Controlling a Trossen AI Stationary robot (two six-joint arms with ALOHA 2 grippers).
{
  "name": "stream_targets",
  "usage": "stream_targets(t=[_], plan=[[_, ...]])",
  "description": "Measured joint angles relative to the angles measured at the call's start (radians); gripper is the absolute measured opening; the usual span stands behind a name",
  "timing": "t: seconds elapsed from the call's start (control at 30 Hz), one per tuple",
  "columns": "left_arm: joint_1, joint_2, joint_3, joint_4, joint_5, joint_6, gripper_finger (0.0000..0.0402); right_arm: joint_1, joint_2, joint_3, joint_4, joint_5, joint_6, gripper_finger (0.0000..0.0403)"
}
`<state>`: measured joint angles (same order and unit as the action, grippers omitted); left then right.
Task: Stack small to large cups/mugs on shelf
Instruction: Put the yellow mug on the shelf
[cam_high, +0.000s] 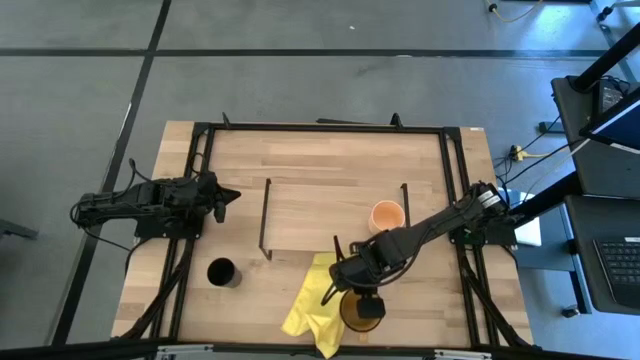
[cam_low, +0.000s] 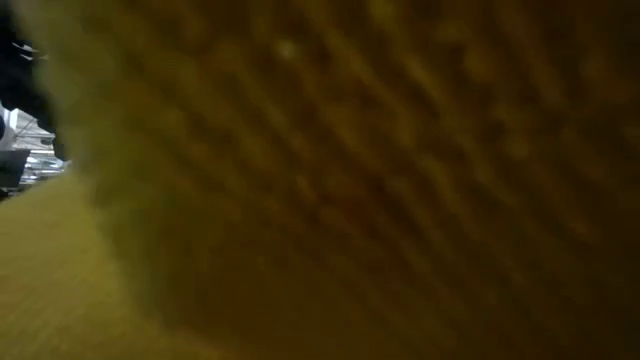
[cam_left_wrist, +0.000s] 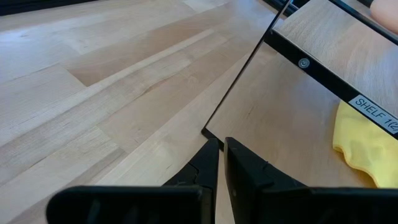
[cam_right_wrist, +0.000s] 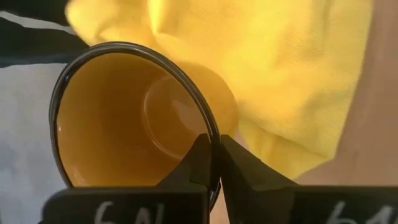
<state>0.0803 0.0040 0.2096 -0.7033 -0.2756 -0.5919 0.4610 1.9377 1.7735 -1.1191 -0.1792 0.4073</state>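
The amber translucent mug (cam_high: 362, 310) is near the table's front edge, beside the yellow cloth (cam_high: 312, 305), and my right gripper (cam_high: 360, 292) is shut on it. The yellow cloth fills the low view (cam_low: 400, 150) as a blur. The peach-orange mug (cam_high: 386, 215) stands on the right end of the light-wood shelf (cam_high: 320, 215). The small black cup (cam_high: 222, 272) stands on the table, in front of the shelf's left end. My left gripper (cam_high: 228, 197) is shut and empty, left of the shelf. My right gripper pinches the amber mug's dark rim (cam_right_wrist: 214, 134). One finger (cam_right_wrist: 200, 163) is inside the mug and the other (cam_right_wrist: 239, 167) is outside its wall. The fingers come from above, slanting down. The mug's mouth faces up; I cannot tell whether its base is on the table.
The yellow cloth (cam_right_wrist: 280, 62) lies crumpled beside the mug on its left. The shelf's thin black end frames (cam_high: 266, 215) stand at both ends of the board. The table's front edge is close in front of the mug.
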Motion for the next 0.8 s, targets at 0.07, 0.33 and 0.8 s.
stream_targets(t=[0.07,0.33,0.8], plan=[[0.0,0.0,0.0,0.0,0.0,0.0,0.0021,-0.006,0.0,0.011,0.002,-0.021,0.002,0.0018],[0.0,0.0,0.0,0.0,0.0,0.0,0.0021,-0.024,0.0,0.107,-0.076,-0.05,0.0,0.0018],[0.0,0.0,0.0,0.0,0.0,0.0,0.0021,-0.118,-0.002,0.247,-0.199,-0.05,-0.081,0.0018]])
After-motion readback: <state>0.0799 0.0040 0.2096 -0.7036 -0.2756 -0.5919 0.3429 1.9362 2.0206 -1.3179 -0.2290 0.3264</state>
